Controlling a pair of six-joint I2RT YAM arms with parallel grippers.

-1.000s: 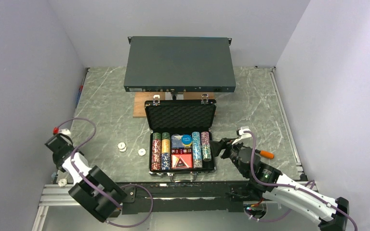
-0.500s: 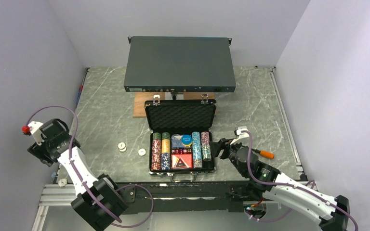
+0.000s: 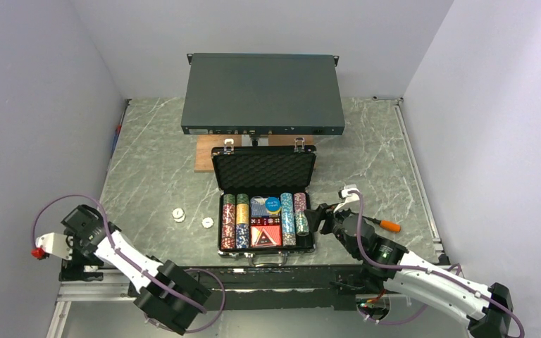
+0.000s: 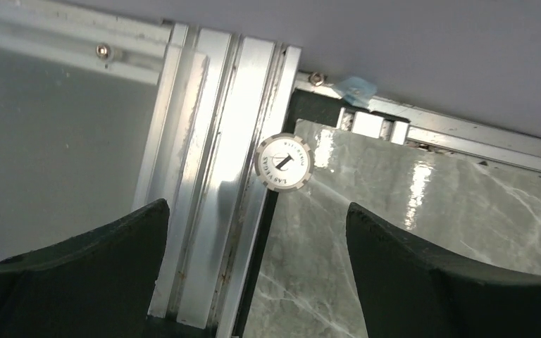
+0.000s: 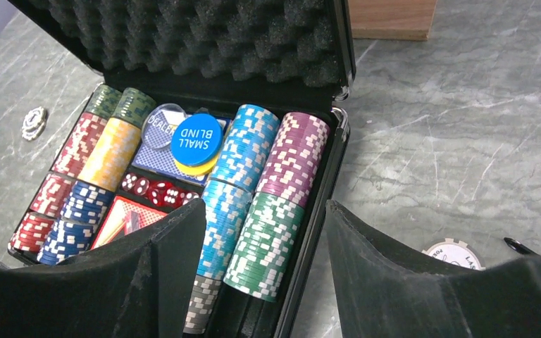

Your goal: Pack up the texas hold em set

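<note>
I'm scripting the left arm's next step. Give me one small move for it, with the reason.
Probably ease the left gripper down and forward until its fingers straddle the white chip. The jaws stand open and empty. The chip lies flat just ahead of them, where the aluminium rail meets the corner of the marble table, so it has yet to be collected.

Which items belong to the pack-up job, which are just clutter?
Job: open black ribbed poker-chip briefcase; loose white chips: two left of it, one right, one in left wrist view.
Clutter: dark grey rack box; orange-handled screwdriver; wooden block.
</note>
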